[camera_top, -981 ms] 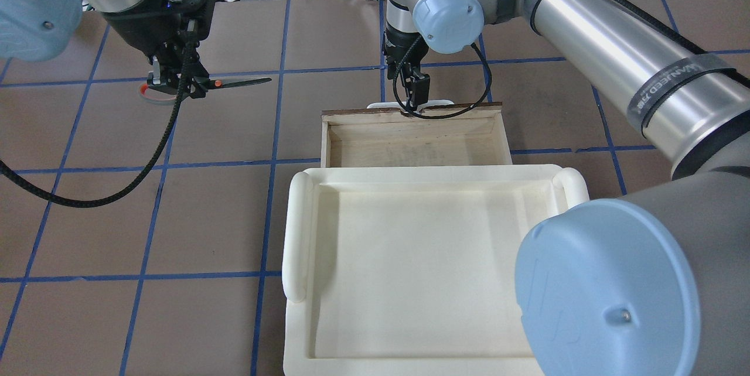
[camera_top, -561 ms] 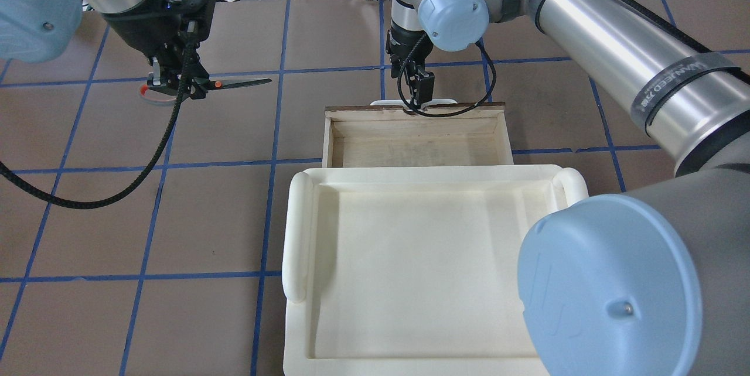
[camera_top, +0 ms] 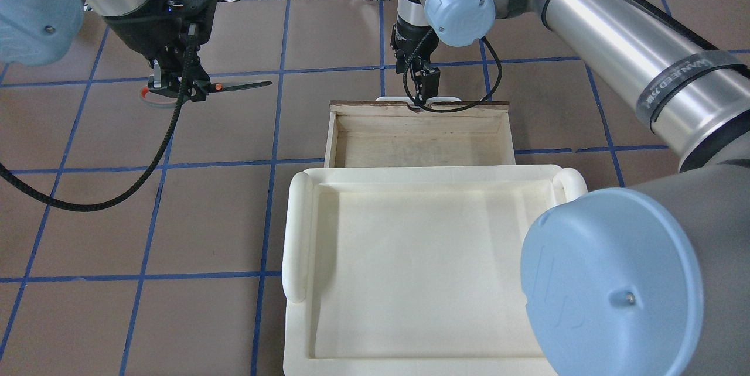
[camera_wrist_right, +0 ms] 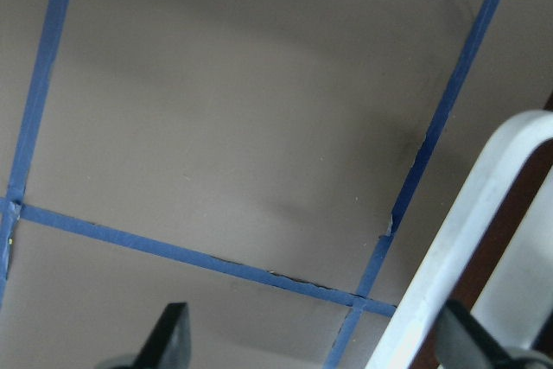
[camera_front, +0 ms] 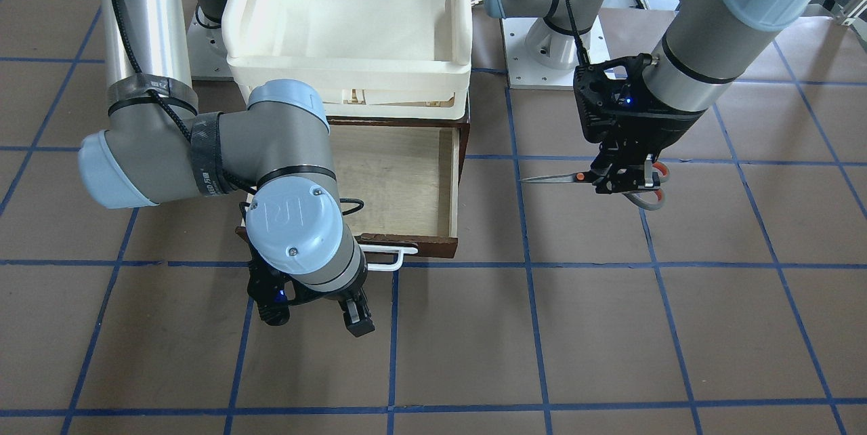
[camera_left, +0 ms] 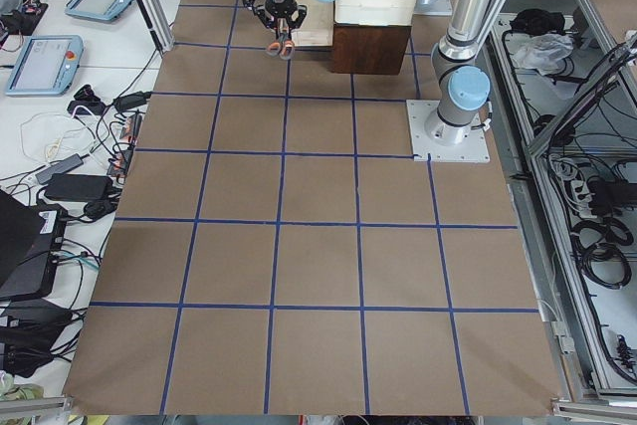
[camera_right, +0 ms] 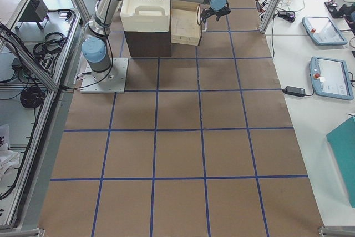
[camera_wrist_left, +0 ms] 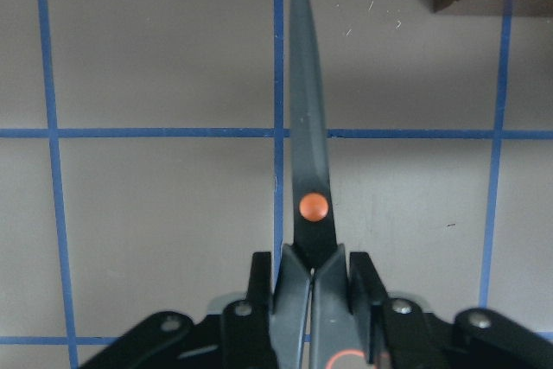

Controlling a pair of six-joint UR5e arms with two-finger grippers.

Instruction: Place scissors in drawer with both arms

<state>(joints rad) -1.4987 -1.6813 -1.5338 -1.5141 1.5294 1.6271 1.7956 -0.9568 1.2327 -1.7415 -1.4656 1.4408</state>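
Note:
My left gripper (camera_top: 176,86) is shut on the scissors (camera_top: 237,85) at the handle end and holds them level above the table, left of the drawer, blades pointing toward it. The left wrist view shows the dark blades and orange pivot dot of the scissors (camera_wrist_left: 308,144) straight ahead of the gripper (camera_wrist_left: 311,300). The drawer (camera_top: 419,144) is pulled open with its pale interior bare; in the front-facing view the drawer (camera_front: 406,177) shows the same. My right gripper (camera_front: 315,316) is open just beyond the white bar handle (camera_front: 389,257), not holding it; the handle (camera_wrist_right: 467,239) is beside one finger.
A cream-white plastic tray (camera_top: 410,259) sits on top of the cabinet above the drawer, and also shows in the front-facing view (camera_front: 352,8). Brown table with blue grid lines all around. The right arm's tube (camera_top: 633,54) crosses over the table's right side.
The right gripper has moved a little away from the robot and to the right at the drawer's front, and the drawer shifted slightly with it. The left gripper with the scissors has barely moved.

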